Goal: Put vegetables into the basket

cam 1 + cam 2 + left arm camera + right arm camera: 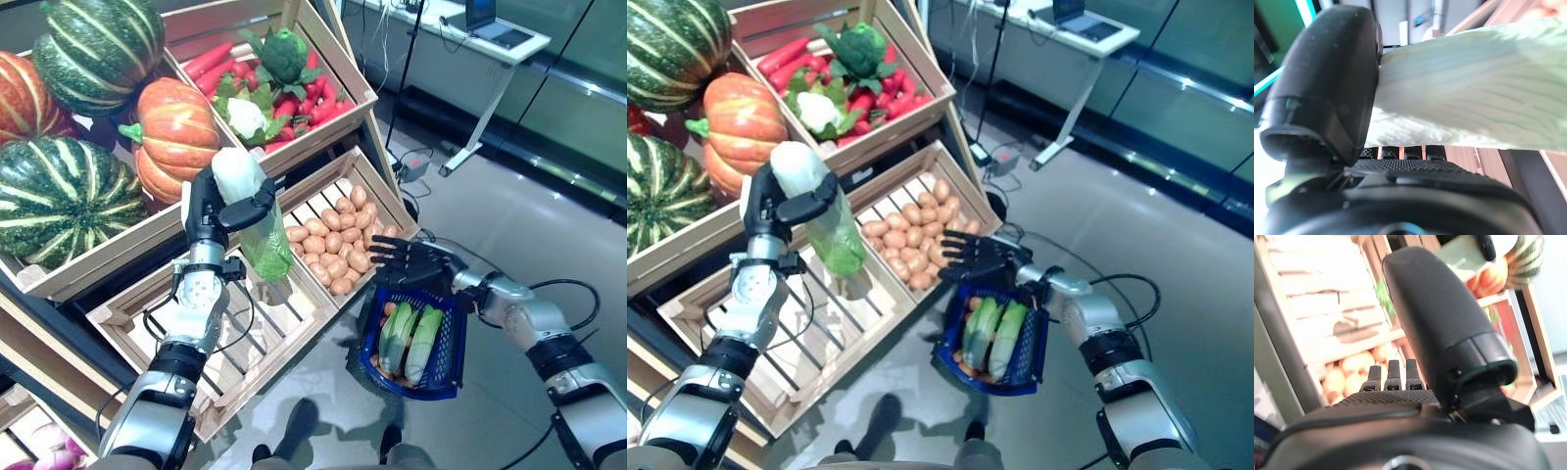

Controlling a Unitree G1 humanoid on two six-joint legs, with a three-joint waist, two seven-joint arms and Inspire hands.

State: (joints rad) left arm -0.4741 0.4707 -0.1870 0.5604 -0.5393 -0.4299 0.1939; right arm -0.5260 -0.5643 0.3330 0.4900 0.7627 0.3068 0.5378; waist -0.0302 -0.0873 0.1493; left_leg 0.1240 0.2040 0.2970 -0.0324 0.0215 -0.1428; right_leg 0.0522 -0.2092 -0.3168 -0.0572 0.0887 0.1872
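Gripping cabbage (pixel 253 211), left hand (pixel 208 211)

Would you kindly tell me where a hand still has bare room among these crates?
The slatted wooden crate under the left hand, which holds a pale green cabbage, is bare. The potato crate, pumpkin crate and blue mesh basket below the right hand are crowded.

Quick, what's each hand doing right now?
Left hand: shut on the cabbage.
Right hand: fingers straight, open, with the blue basket below it.
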